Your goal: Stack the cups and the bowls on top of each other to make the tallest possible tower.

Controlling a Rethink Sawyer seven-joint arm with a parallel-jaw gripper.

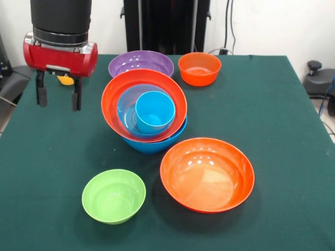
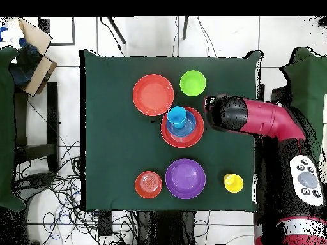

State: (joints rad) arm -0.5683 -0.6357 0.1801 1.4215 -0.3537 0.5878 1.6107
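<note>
I have the gripper (image 1: 58, 94) hanging above the green cloth table (image 1: 282, 104), jaws spread wide and holding nothing, just beside the tower (image 1: 144, 111). That tower sits near the middle of the table: a sky-blue plastic cup (image 1: 154, 111) nested in a medium blue bowl (image 1: 127, 108), inside a large glossy orange bowl (image 1: 112, 102), with a large blue bowl (image 1: 157, 144) at the bottom. The whole pile looks tilted, its rims not level, so I judge it fragile.

Behind my fingers something yellow peeks out; the overhead view shows it as the yellow plastic cup (image 2: 233, 182), standing alone near a table corner, well apart from the tower. I take that as my next pick.

To do it well, I want to centre the jaws over the cup's rim, descend straight, and close on the wall without tipping it. Carrying it across, I should clear the purple bowl (image 1: 140, 64) and the small orange bowl (image 1: 199, 68), then lower it gently into the blue cup, without nudging the leaning pile.
</note>
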